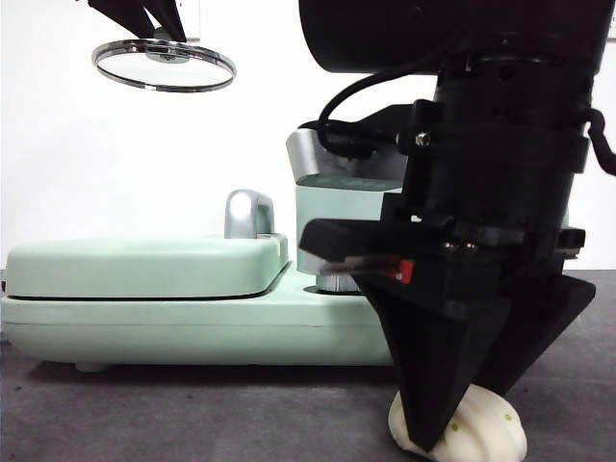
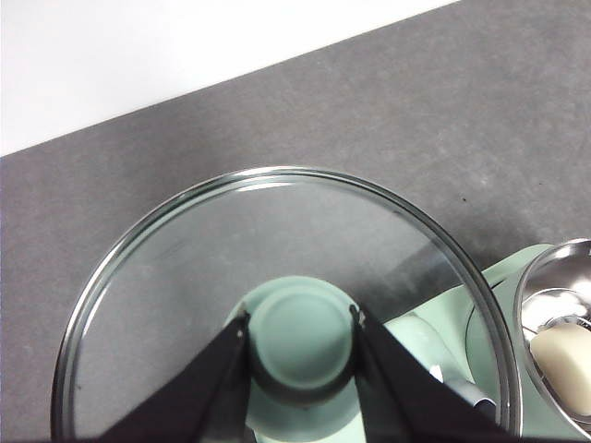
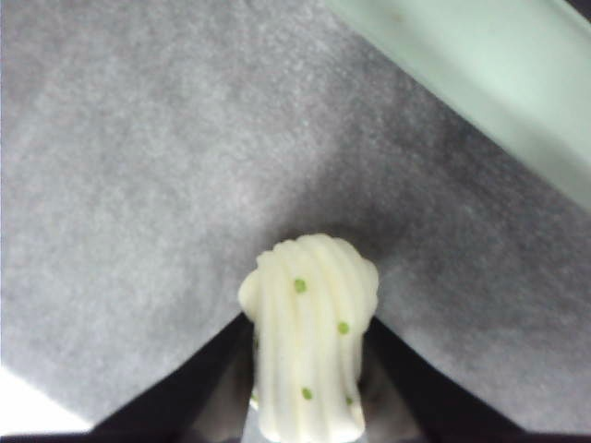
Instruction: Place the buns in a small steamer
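Left claw (image 2: 300,346) up high, pinching the lid (image 1: 164,65) by its knob, clear of the steamer (image 1: 337,207). The smooth bun (image 2: 565,355) already sits inside. Right claw (image 3: 309,406) is down on the desk (image 1: 192,414), jaws straddling the ridged bun (image 3: 309,341), its long axis running straight out between them; steamer lies just behind.

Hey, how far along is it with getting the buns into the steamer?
About halfway. The glass lid is off, held up by the left claw, and the smooth bun already lies inside the small steamer. In hand: the right claw is closed on the ridged bun, still down on the grey mat. Left: lifting that bun into the steamer.
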{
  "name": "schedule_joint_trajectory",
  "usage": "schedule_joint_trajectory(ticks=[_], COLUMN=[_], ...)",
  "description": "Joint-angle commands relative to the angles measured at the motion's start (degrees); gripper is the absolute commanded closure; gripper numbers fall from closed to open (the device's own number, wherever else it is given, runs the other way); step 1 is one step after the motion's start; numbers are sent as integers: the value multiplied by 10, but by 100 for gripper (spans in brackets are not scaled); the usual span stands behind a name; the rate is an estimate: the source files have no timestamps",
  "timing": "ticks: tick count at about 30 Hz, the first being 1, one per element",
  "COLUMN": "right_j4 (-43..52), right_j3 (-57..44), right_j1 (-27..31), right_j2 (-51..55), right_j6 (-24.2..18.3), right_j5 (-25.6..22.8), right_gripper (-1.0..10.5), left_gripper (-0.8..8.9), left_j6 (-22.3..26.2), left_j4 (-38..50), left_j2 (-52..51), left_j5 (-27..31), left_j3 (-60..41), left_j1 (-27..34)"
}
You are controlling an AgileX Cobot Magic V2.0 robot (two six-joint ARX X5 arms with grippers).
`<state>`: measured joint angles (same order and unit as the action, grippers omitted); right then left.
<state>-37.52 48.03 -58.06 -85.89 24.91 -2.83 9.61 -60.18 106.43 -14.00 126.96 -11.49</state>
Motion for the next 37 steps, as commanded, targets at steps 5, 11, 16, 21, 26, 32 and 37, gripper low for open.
schedule_joint_trajectory(ticks=[5,11,16,21,26,32,37], right_j4=[-88,-216,-282,-306,-308,-302,-303], right_j3=[89,240,380,493,568,592,592], right_j1=[-5,27,106,190,243,264,266], right_j2=[-5,-5,-24,-80,-150,-212,-245], right_j6=[-5,-58,-130,-183,-216,-236,-238], right_j5=[-3,0,-2,-2,-2,-2,-5], right_gripper=[816,816,819,819,819,819,819], left_gripper=[798,798,798,798,798,798,798], left_j6=[-2,-2,-2,-2,-2,-2,-2], left_j4=[15,15,16,16,15,15,16], left_j2=[4,4,4,4,4,4,4], left_j5=[-4,-4,-4,-4,-4,-4,-4], left_j3=[20,20,20,20,20,20,20], left_j1=[-2,-2,-2,-2,-2,-2,-2])
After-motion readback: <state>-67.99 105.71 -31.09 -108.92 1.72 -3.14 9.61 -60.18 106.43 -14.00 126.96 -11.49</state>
